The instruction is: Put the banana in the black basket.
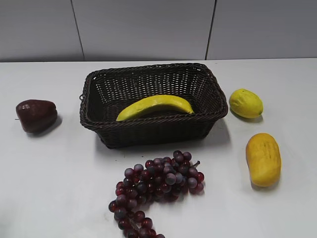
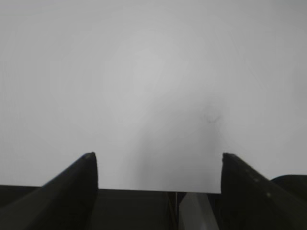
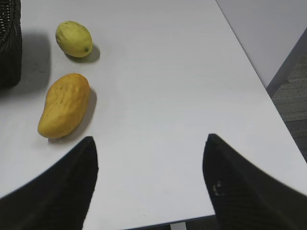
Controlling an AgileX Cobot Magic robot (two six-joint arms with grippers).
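Banana (image 1: 155,106) lies inside the black basket (image 1: 153,130), resting along its front wall with one end raised toward the right. Judged from that, the task looks finished: the fruit is fully within the rim and nothing touches it.

Neither arm shows in the exterior view. The left gripper (image 2: 158,165) is spread wide and holds nothing; ahead of its fingers (image 2: 86,168) there is only bare white table (image 2: 144,72), and the basket does not appear in that view at all. The right gripper (image 3: 148,163) is likewise spread and empty. Ahead of its fingers (image 3: 79,165) and to their left lies the orange-yellow oval fruit (image 3: 64,105), beyond that the small lemon-like fruit (image 3: 74,39), and a corner of the basket (image 3: 9,43) is cut off at the far left edge.

Only the fingertips of each gripper are seen, so how high they sit above the table is hard to judge. The grapes (image 1: 156,191) run off the bottom of the exterior view, and the dark red fruit (image 1: 36,115) at left is too dim to name surely.
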